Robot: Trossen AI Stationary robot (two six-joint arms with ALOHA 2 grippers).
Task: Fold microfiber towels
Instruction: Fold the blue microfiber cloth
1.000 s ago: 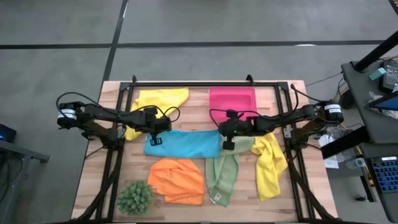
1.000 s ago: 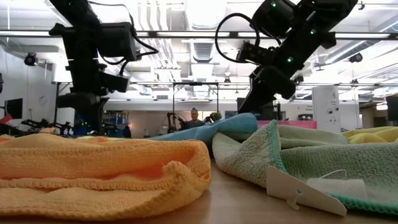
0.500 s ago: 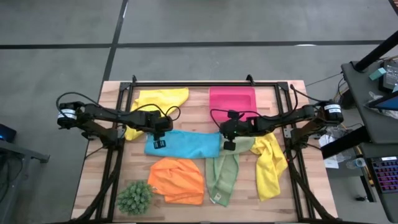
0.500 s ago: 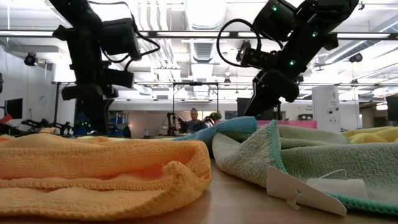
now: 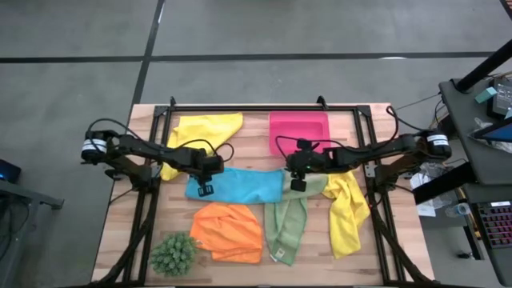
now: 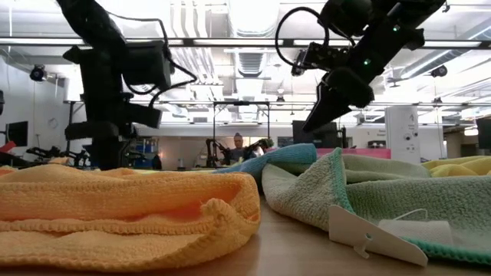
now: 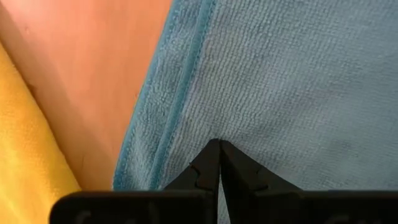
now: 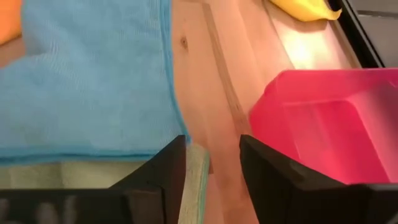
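The turquoise towel [image 5: 240, 186] lies as a flat oblong on the middle of the table. My left gripper [image 5: 204, 190] points down over the towel's left end, shut, its tips [image 7: 219, 144] at the cloth just inside the left edge. My right gripper [image 5: 298, 184] is open and slants down above the towel's right edge [image 8: 171, 93]. Only bare wood and a strip of the sage green towel [image 8: 196, 180] show between its fingers. The orange towel [image 5: 228, 232], the green towel [image 5: 288, 224] and a yellow towel [image 5: 348, 212] lie crumpled near the front. Another yellow towel [image 5: 204, 128] lies at the far left. My left gripper has its shut tips, pointing down from above, at the turquoise towel's top face [image 7: 249, 134] close to its left edge. I cannot tell whether they touch the cloth or stand just above it. The towel lies flat on the table.
A pink tray [image 5: 300, 128] stands at the far side, right of the middle and close to my right gripper. A spiky green plant ball [image 5: 174, 254] sits at the near left corner. A black frame [image 5: 264, 108] runs along the table's far edge and sides.
My left gripper, still shut, has tipped and come down onto the turquoise towel's left end. My right gripper has opened at the towel's right edge and drawn a little up and away; the towel stays where it was.
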